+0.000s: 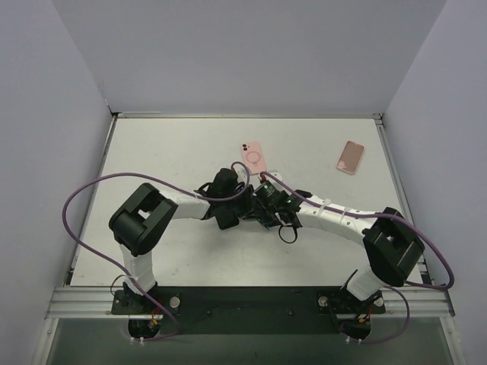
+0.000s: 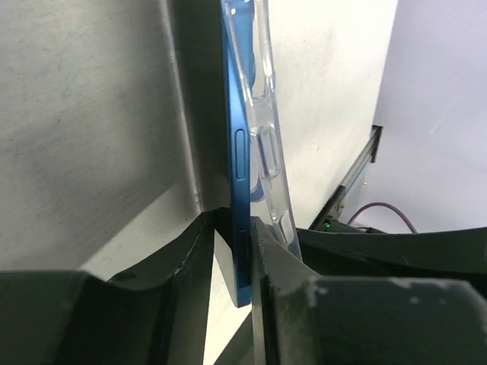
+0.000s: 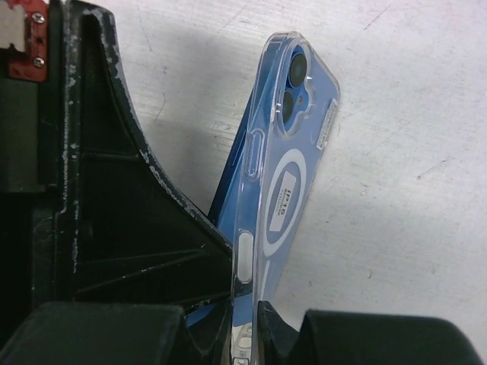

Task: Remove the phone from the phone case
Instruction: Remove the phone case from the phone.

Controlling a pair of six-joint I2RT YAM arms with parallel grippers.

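Step in hand: peeling apart, mid-air, above the middle of the worktop [image 1: 175, 144]. The blue phone [image 2: 237, 152] stands on edge, held up between the two arms, off the surface. The clear case [image 3: 262, 190] is on its back, but in the left wrist view one long side has sprung away from the phone's edge, so a gap shows there.

Left jaws are narrow, closed in on the phone's bare blue edge near its lower end, and look to be pinching it. Right jaws are tight on the case's rim at the bottom corner.

Not out yet: the camera end looks seated in the case. My read of the next move: pull the arms apart, phone one way, case the other, keeping both pinches firm. The case will flex; slip risk is on the thin rim.

Pink case [image 1: 253, 157] lies flat further back, not involved.
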